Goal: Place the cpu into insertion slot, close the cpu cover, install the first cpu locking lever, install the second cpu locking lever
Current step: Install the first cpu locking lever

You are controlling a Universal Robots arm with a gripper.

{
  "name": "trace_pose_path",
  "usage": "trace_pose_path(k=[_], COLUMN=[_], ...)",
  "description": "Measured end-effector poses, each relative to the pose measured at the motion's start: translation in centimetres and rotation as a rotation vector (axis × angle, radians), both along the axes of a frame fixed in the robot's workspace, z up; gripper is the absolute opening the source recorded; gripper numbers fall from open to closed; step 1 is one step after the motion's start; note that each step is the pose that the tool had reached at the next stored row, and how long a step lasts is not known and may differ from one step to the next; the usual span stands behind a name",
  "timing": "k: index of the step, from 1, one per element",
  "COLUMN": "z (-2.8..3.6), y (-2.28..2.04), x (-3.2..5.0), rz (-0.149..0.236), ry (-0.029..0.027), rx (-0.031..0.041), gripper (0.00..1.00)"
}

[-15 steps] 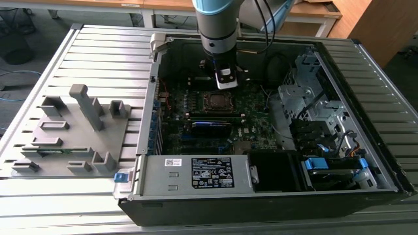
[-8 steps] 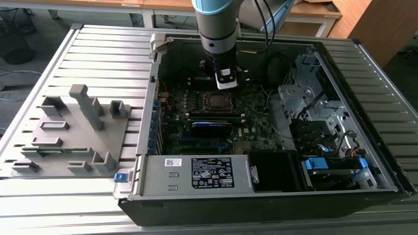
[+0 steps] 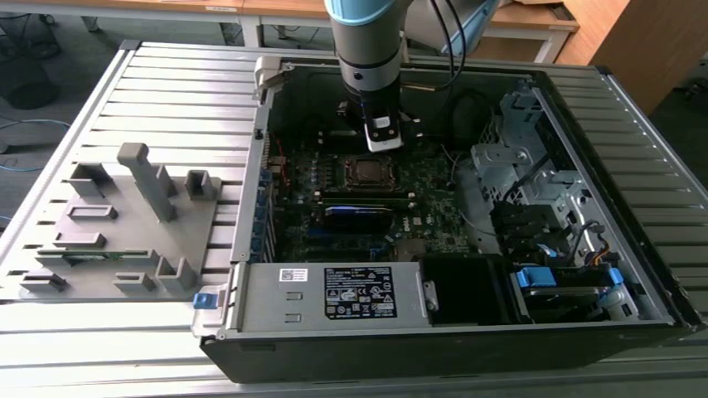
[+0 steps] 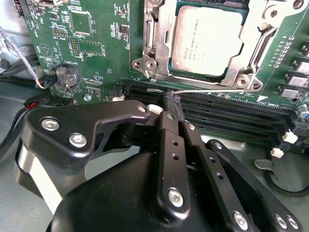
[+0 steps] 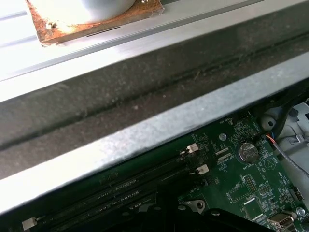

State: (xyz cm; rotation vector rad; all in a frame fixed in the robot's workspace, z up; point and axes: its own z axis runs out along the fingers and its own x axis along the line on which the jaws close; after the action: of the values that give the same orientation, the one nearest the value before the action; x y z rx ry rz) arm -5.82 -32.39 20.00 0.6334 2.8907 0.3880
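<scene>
In the second wrist view we see the cpu [image 4: 207, 41] seated in the insertion slot [image 3: 347, 172], w/ the cpu cover [image 4: 161, 46] down over it. The tool [image 4: 172, 100] has its fingers together. Its tips sit right at a thin locking lever [image 4: 212, 90] wire btw. cover and black memory slots [image 4: 231, 116] — possibly pinching it, we can't tell. In the exterior view the tool hangs low inside the pc case [image 3: 443, 356], just beside the slot.
</scene>
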Motion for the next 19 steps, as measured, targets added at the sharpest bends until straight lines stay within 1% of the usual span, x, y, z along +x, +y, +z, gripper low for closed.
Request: trace_pose_path(k=[17,19], z=[0.0,0.0], y=[-0.15,-0.16], x=[-0.01,-0.08], rz=[0.0,0.0], ry=[-0.0006,-0.0036], rx=[-0.0001,0.0], gripper=[0.11,0.11])
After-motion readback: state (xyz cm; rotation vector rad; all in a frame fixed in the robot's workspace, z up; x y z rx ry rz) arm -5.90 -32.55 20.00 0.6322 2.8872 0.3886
